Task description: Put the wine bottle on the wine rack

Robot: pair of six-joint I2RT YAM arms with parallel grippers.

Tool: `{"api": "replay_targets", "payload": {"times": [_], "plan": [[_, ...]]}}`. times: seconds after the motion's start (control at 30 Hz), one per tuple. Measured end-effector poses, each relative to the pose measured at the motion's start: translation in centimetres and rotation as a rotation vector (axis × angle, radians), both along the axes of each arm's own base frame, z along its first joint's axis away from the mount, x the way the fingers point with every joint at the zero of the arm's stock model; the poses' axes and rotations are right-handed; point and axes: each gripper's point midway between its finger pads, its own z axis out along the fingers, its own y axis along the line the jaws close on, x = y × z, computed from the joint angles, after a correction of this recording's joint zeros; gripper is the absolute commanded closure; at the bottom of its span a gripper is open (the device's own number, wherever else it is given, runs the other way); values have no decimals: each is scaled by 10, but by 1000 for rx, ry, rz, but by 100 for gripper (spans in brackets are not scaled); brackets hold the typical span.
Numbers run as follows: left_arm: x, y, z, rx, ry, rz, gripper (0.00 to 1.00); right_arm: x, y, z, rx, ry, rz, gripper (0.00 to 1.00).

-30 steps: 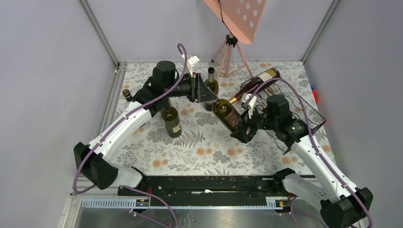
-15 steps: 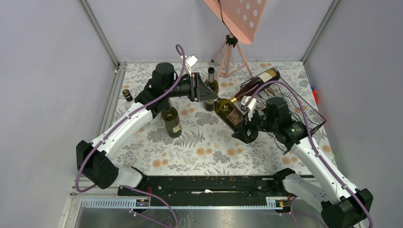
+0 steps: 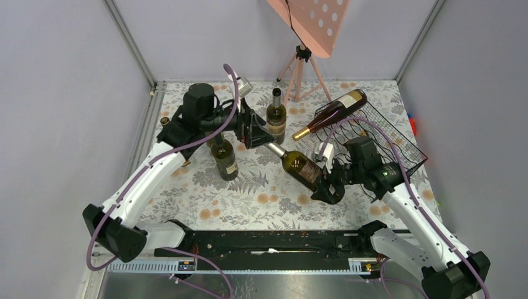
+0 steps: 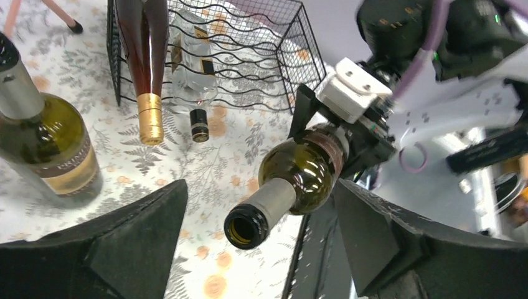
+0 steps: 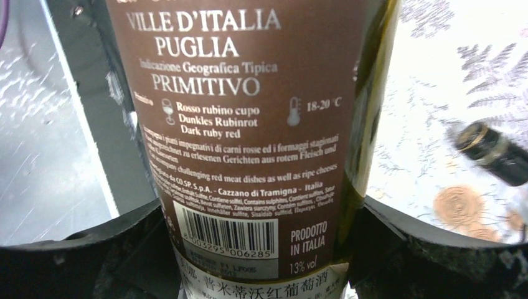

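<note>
The bottle (image 3: 299, 167) was up in the air near the middle, tipped. Its long body ran from 4 o'clock to 10 o'clock, with the neck at 10. The right claw (image 3: 327, 187) squeezed its fat end tight. The left claw (image 3: 258, 134) was wide open, one finger on each side of the neck tip, not touching it. The rack (image 3: 386, 140) sat at 2 o'clock. Only the left wrist view showed the open mouth (image 4: 241, 229). Only the right wrist view showed the brown label (image 5: 243, 124) up close.

The tabletop (image 3: 249, 200) has a pale grey fern print dotted with orange blooms. The wine bottle (image 3: 299, 166) is dark olive glass with a brown label lettered in white. The wine rack (image 3: 408, 148) is black wire. A second bottle (image 3: 333, 111) has gold foil on its neck. The stand (image 3: 309, 22) is pink.
</note>
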Motion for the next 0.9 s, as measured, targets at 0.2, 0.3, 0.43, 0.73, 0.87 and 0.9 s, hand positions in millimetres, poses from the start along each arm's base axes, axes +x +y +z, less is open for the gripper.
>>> {"api": "replay_targets", "payload": {"times": [0.2, 0.3, 0.43, 0.73, 0.87, 0.9], "plan": [[-40, 5, -2, 160, -379, -171, 5, -28, -4, -21, -44, 147, 91, 100], [-67, -5, -20, 268, -542, -302, 4, -38, -5, -30, -60, 221, 127, 100], [-91, -16, -55, 437, -711, -463, 5, -47, -5, -37, -71, 287, 162, 100], [-80, -21, -128, 768, -906, -628, 8, -53, -5, -34, -55, 296, 188, 100], [-67, -18, -153, 874, -941, -655, 12, -54, -5, -33, -52, 287, 191, 100], [-64, -17, -156, 892, -950, -654, 14, -54, -5, -33, -52, 286, 191, 100]]}}
